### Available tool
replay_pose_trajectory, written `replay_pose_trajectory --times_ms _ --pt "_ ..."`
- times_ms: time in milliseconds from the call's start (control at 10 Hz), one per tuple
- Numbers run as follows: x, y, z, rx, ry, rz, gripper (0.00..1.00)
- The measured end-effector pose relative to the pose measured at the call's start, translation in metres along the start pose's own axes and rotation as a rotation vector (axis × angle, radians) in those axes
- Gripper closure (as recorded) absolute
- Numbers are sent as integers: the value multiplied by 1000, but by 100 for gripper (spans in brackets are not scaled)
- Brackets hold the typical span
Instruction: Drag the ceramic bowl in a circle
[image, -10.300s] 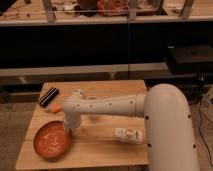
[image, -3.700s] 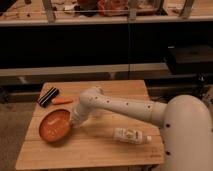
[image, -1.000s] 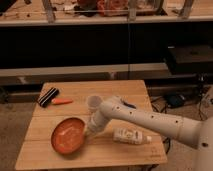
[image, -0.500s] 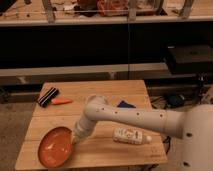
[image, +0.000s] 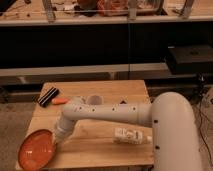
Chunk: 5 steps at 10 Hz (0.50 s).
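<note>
I have the ceramic bowl (image: 37, 149) at the front-left corner of the wooden table (image: 102, 147), its orange-red rim reaching right up to the table's left edge. I cannot say whether it overhangs that edge. Its paler inside faces up and toward the camera, and from here the bowl looks a little tipped rather than flat on the table.

The gripper (image: 56, 140) is low over the table's front-left part, meeting the bowl at the rim on the side nearest the table's middle. From my feed the wrist hides the contact. I cannot tell whether the gripper is clamped on the rim or only pressed against it.

The white arm (image: 107, 114) lies across the table's middle, running from the bulky shoulder housing (image: 175, 132) at the table's right side down to the bowl.

Other things on the table:
- A black, brush-like block (image: 48, 96) lies near the back-left corner.
- A small orange piece (image: 60, 101) lies just beside that block, toward the table's middle.
- A grey cup (image: 94, 99) stands toward the table's back edge, partly behind the arm.
- A white bottle (image: 131, 135) lies on its side in the front-right part, well apart from the bowl.

Beyond the table's back edge runs a dark shelf unit (image: 90, 47).
</note>
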<state>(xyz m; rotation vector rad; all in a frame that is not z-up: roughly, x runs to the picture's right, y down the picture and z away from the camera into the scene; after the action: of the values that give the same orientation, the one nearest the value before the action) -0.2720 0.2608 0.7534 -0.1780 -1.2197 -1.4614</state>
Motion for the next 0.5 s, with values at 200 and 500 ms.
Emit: replay_pose_trajectory --times_ms 200,500 --pt "29 8 -2 21 23 60 100" --pt "80 45 -20 29 103 227 100"
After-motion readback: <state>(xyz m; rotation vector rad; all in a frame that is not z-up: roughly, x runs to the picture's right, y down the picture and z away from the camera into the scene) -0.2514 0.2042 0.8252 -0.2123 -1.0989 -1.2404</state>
